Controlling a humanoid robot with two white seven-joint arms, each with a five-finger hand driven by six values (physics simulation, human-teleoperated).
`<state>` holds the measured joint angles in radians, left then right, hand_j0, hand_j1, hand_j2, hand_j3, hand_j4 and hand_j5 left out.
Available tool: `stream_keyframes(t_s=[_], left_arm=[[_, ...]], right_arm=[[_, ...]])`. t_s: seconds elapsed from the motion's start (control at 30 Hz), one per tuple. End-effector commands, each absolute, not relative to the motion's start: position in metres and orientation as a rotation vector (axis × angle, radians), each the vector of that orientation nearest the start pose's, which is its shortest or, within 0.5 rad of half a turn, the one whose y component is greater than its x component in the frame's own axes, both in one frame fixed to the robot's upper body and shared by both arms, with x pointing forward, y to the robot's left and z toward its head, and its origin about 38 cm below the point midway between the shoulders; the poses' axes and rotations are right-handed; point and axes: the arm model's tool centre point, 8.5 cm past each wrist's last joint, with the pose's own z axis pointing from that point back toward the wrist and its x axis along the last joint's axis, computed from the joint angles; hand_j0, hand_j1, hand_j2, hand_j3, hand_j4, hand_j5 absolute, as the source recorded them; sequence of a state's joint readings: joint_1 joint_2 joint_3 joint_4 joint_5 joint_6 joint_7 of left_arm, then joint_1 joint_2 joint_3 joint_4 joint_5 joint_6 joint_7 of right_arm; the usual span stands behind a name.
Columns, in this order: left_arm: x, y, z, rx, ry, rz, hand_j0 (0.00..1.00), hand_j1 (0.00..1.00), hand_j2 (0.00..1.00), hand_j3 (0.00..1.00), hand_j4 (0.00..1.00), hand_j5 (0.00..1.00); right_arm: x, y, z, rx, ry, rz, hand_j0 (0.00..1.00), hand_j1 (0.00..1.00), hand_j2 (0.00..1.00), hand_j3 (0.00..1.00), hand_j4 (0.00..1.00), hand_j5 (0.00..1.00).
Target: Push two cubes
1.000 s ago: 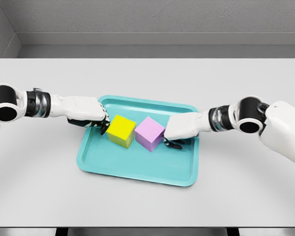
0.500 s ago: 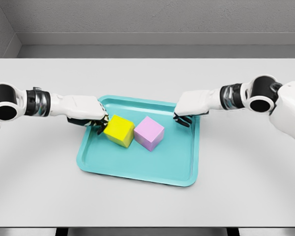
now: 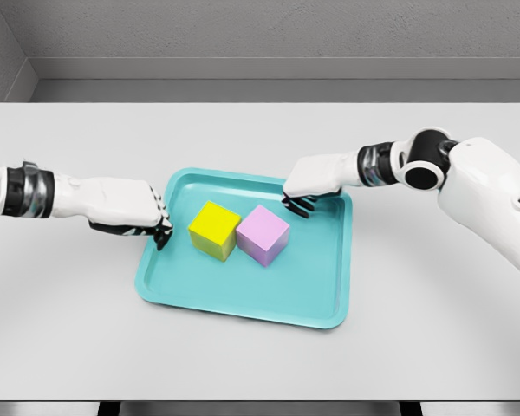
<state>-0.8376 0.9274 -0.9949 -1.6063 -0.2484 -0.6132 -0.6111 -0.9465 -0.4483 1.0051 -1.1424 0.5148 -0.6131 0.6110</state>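
Two cubes sit side by side on the shallow teal plastic tray in front of you: the yellow cube on the left and the pale pink cube on the right, their near corners touching or all but touching, both resting flat on the tray floor a little behind its middle. You see the tray lying on the plain light grey tabletop, turned slightly so that its short sides run away from you and a touch to the right. Your left robot hand comes in from the left edge, palm down, its dark fingertips curled downward right at the tray's left rim, apart from the yellow cube and holding nothing. Your right robot hand reaches in from the right and hangs over the tray's far right corner, fingers bent under the white palm, just behind and to the right of the pale pink cube with a clear gap between them; it too grips nothing. Neither robot hand touches a cube at this moment, and you can see bare tray floor on both outer sides of the pair.
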Motion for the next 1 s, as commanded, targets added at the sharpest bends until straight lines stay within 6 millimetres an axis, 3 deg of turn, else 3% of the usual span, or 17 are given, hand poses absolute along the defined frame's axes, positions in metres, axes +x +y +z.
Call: stream_keyframes(t_s=[0.0,0.23,0.4,0.53,0.73,0.8,0.97], left_arm=[[0.383,0.249,0.21,-0.093,1.631,3.118,0.42,0.42,0.42,0.42,0.42,0.42],[0.395,0.233,0.194,-0.045,1.672,3.115,0.42,0.42,0.42,0.42,0.42,0.42],[0.403,0.23,0.187,-0.042,1.689,3.129,0.41,0.41,0.41,0.41,0.41,0.41],[0.41,0.213,0.179,-0.027,1.699,3.112,0.4,0.4,0.4,0.4,0.4,0.4],[0.411,0.212,0.179,-0.035,1.691,3.112,0.4,0.4,0.4,0.4,0.4,0.4],[0.411,0.213,0.18,-0.039,1.69,3.113,0.4,0.4,0.4,0.4,0.4,0.4],[0.41,0.217,0.184,-0.05,1.688,3.113,0.4,0.4,0.4,0.4,0.4,0.4]], right_arm=[[0.481,-0.144,0.163,0.236,1.591,-3.151,0.13,0.13,0.13,0.13,0.13,0.13],[0.474,-0.132,0.156,0.188,1.56,-3.141,0.13,0.13,0.13,0.13,0.13,0.13],[0.463,-0.119,0.161,0.162,1.55,-3.084,0.13,0.13,0.13,0.13,0.13,0.13],[0.461,-0.117,0.161,0.16,1.549,-3.078,0.13,0.13,0.13,0.13,0.13,0.13],[0.463,-0.118,0.165,0.163,1.567,-3.072,0.13,0.13,0.13,0.13,0.13,0.13],[0.469,-0.124,0.174,0.197,1.612,-3.065,0.13,0.13,0.13,0.13,0.13,0.13],[0.491,-0.145,0.219,0.356,1.825,-2.989,0.14,0.14,0.14,0.14,0.14,0.14]])
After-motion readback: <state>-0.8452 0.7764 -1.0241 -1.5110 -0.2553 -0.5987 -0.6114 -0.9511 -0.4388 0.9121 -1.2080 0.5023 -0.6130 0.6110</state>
